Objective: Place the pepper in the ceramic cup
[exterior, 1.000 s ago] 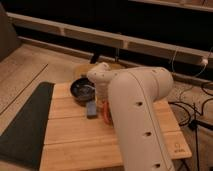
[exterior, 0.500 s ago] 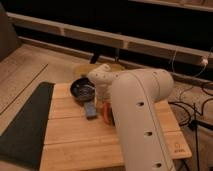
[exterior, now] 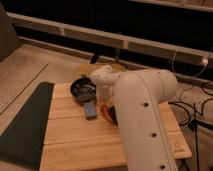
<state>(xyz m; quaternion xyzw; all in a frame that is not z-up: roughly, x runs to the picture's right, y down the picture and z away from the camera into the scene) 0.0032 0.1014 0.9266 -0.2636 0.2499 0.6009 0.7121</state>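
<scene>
Behind everything runs a long pale ledge (exterior: 90, 36) against a dark wall, with speckled floor below it. At the far left a dark mat (exterior: 25, 125) lies flat alongside the wooden table (exterior: 75, 142), its long edge touching the table's left side. Toward the back left of the boards sits a dark round bowl (exterior: 73, 90) with something pale inside that I can't make out. Just in front of it, a little to the right, a blue block (exterior: 90, 109) lies flat on the wood.

Next comes the pepper (exterior: 104, 113), a thin orange-red curve on the tabletop just beside the block's right edge. The gripper (exterior: 105, 103) is down right over its upper end, and its fingers are closed. They look to be at the pepper, but whether they actually pinch it I can't tell from where I stand. A black bar (exterior: 113, 114) shows just right of the pepper, partly hidden.

The bulky white arm (exterior: 145, 117) fills the right half, bending down from its rounded joint to the gripper and covering that side of the table. I cannot see the cup. Cables (exterior: 192, 102) trail on the floor at the far right.
</scene>
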